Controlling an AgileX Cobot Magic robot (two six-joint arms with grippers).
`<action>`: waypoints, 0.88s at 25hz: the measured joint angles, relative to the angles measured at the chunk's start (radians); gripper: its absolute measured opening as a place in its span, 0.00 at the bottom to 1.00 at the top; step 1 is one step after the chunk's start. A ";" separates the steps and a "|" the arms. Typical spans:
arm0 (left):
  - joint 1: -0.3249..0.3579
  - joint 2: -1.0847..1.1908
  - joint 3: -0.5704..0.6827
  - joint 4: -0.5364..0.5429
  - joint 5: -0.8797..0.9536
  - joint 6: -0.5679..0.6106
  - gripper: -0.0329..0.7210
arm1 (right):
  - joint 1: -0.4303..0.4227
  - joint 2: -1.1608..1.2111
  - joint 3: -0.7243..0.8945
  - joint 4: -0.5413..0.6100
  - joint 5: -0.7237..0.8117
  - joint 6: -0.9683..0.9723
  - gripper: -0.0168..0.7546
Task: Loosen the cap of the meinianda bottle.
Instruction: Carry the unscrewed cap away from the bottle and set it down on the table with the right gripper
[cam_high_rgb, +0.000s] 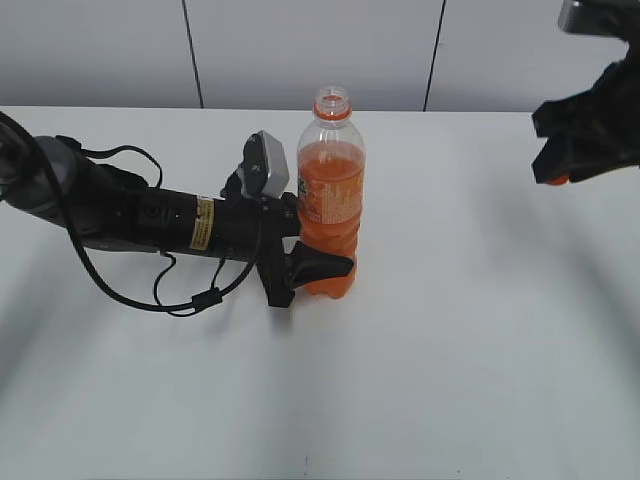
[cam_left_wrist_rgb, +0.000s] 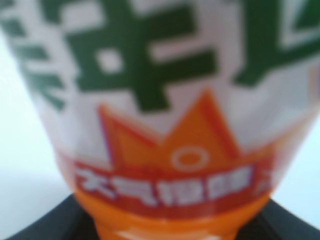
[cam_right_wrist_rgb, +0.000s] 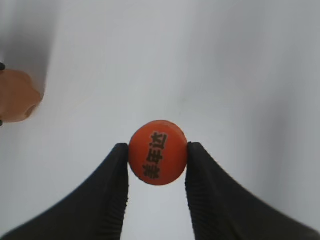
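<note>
Left claw (cam_high_rgb: 322, 266) clamps the bottle (cam_high_rgb: 330, 190) low, centre frame. Cap (cam_right_wrist_rgb: 158, 152) is off, pinched in the right claw (cam_right_wrist_rgb: 157, 165), upper right. Loosening looks done; next, set it down.

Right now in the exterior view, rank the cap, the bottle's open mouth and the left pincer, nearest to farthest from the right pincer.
1. The cap: held in the right pincer, upper right.
2. Bottle mouth: centre, top of the meinianda bottle.
3. Left pincer: low, around the bottle's base.
</note>
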 joint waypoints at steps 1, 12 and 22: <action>0.000 0.000 0.000 0.000 0.000 0.000 0.58 | 0.000 0.000 0.042 0.014 -0.060 0.000 0.37; 0.000 0.000 0.000 0.000 0.000 0.000 0.58 | 0.000 0.108 0.219 0.049 -0.293 0.000 0.37; 0.000 0.000 0.000 0.000 -0.001 0.000 0.58 | 0.000 0.259 0.220 0.055 -0.431 -0.001 0.37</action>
